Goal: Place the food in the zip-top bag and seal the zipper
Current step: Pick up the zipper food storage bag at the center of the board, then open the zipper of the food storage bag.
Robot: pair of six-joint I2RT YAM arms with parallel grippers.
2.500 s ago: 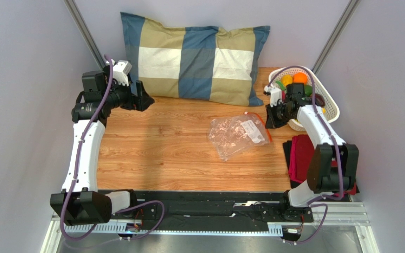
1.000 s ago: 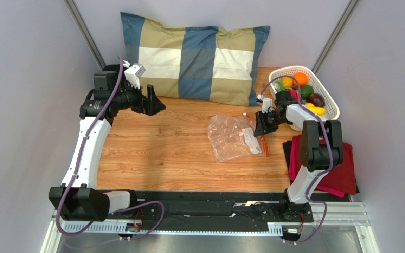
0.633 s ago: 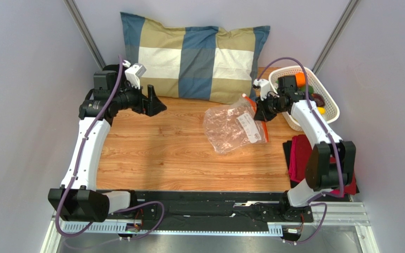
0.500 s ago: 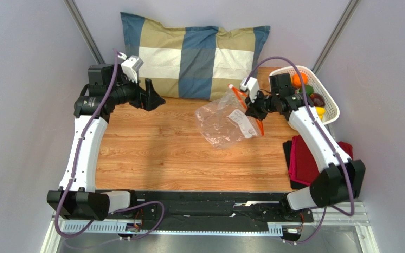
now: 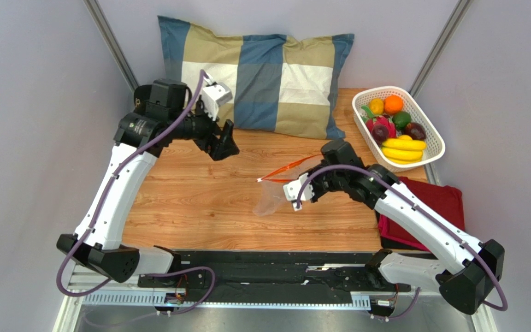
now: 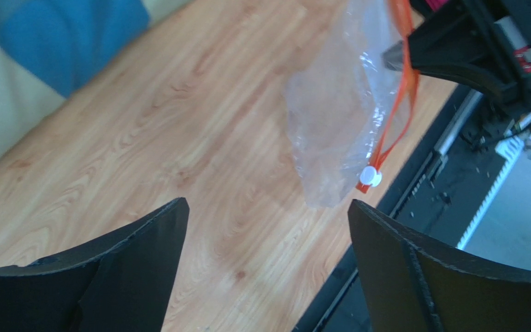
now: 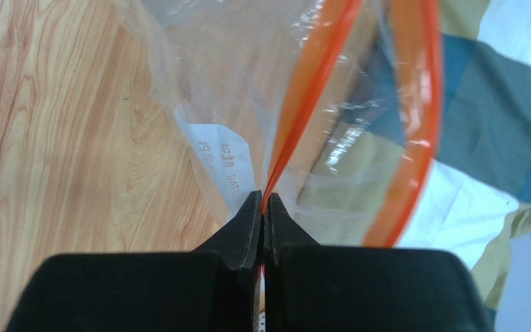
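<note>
The bag (image 5: 274, 199) hangs in the air above the front middle of the table (image 5: 192, 200). It is held only by its orange strip (image 7: 303, 117). The right gripper (image 7: 263, 207) has its jaws pressed together on one lip of this strip. In the right wrist view the other lip curves away, so the mouth stands partly open like a loop. A small white slider (image 6: 370, 176) sits at the low end of the strip.

The left gripper (image 6: 267, 207) hovers near the pillow (image 5: 261, 76), apart from the bag, with its jaws spread wide and nothing between them.

The toy fruits (image 5: 396, 131) all lie in the white basket (image 5: 386, 89) at the far right corner, well apart from the bag.

I think the step now is to open the mouth. To do it well, the left gripper should come to the free lip and pinch only that one, not both layers. It should take it near the middle of the strip and away from the slider. Then the two arms should pull apart gently, because the thin plastic can slip or tear. The mouth should face up, so a fruit can drop in.
</note>
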